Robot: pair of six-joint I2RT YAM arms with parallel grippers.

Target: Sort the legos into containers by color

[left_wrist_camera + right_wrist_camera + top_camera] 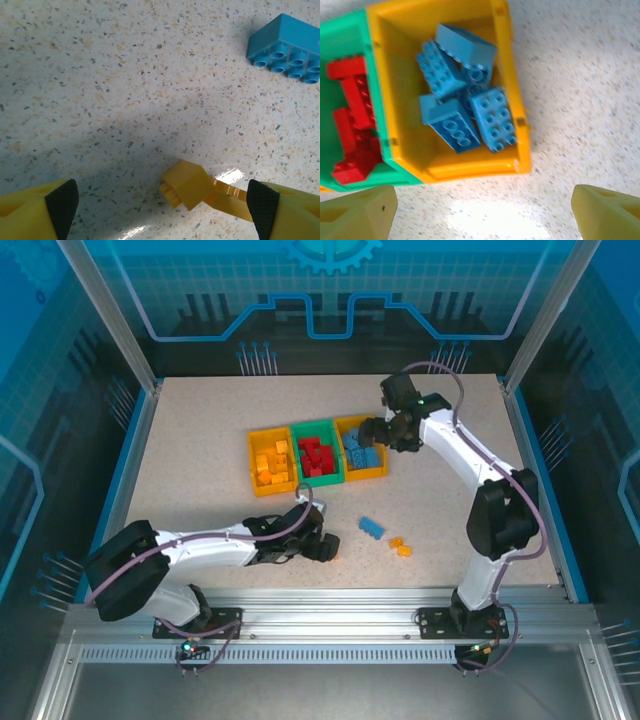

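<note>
Left claw [162, 206] gapes wide astride a tilted yellow brick [187, 187]; closing off-centre could flick it toward the blue brick [287, 47] at one o'clock.

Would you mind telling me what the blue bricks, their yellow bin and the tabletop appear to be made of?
Blue bricks: moulded plastic, smooth, with studs and a slight sheen. Yellow bin: plastic too, glossy, with glare on its rim. Tabletop: speckled, stone-like laminate or composite, probably; semi-gloss, reflecting light.

Speckled tbl [200, 410], blue encl walls [50, 440]
</note>
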